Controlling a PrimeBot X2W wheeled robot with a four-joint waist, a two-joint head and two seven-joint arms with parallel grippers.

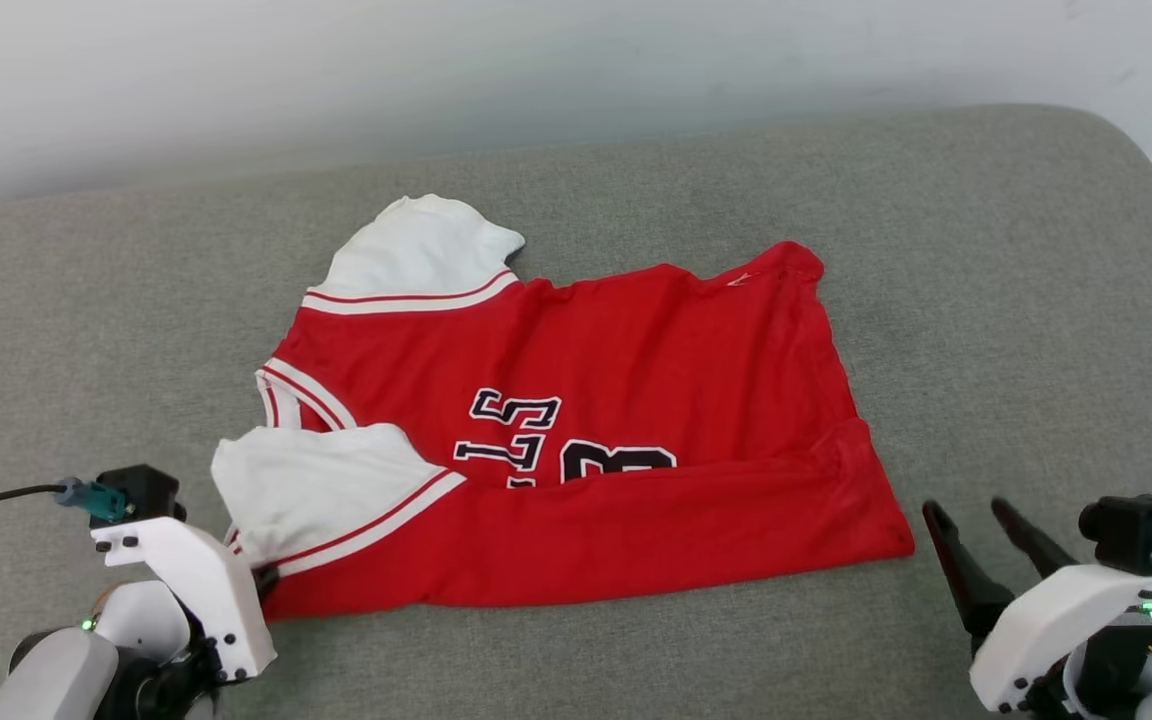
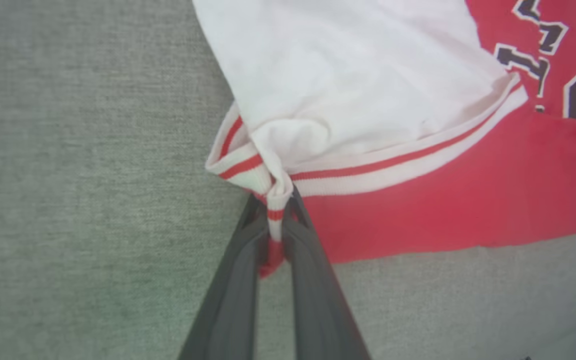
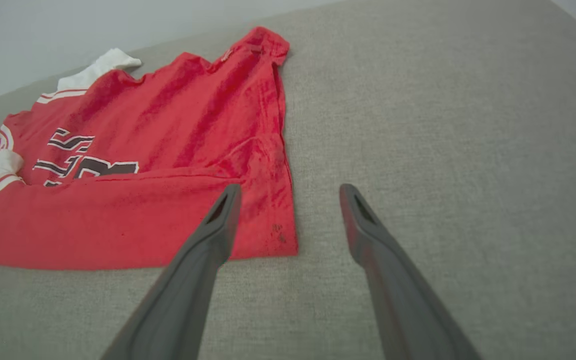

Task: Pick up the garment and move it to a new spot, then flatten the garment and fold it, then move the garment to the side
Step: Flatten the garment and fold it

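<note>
Shirt (image 1: 586, 400) lies mostly flat on the grey cushion (image 1: 986, 300). Long axis runs sideways, from one hand across to the other. Collar and white sleeves are at the left hand's end, hem at the right hand's end. The near long edge is doubled over on itself and covers the bottom of the printed number.

Left hand (image 2: 278, 212): clenched on the striped cuff (image 2: 248, 167) of the near white sleeve. Fabric is bunched between both fingers, with a red-and-white tab poking back through the gap. The rest of the shirt fans out ahead of this hand and to its right. In the head view it sits at the shirt's near-left corner, fingers mostly hidden under the wrist housing.

Right hand (image 3: 288, 192): released, fingers spread wide, holding nothing. The near hem corner is just ahead of it and to its left. Its left fingertip overlaps the red edge in the wrist view, but I can't tell whether it touches. The head view puts the tips just beside the corner.

Judgement: each hand is nearest its own end. The next move hinges on the right hand shifting slightly left and forward to straddle that hem corner before closing. Risk: it pinches only the top layer of the doubled edge.
</note>
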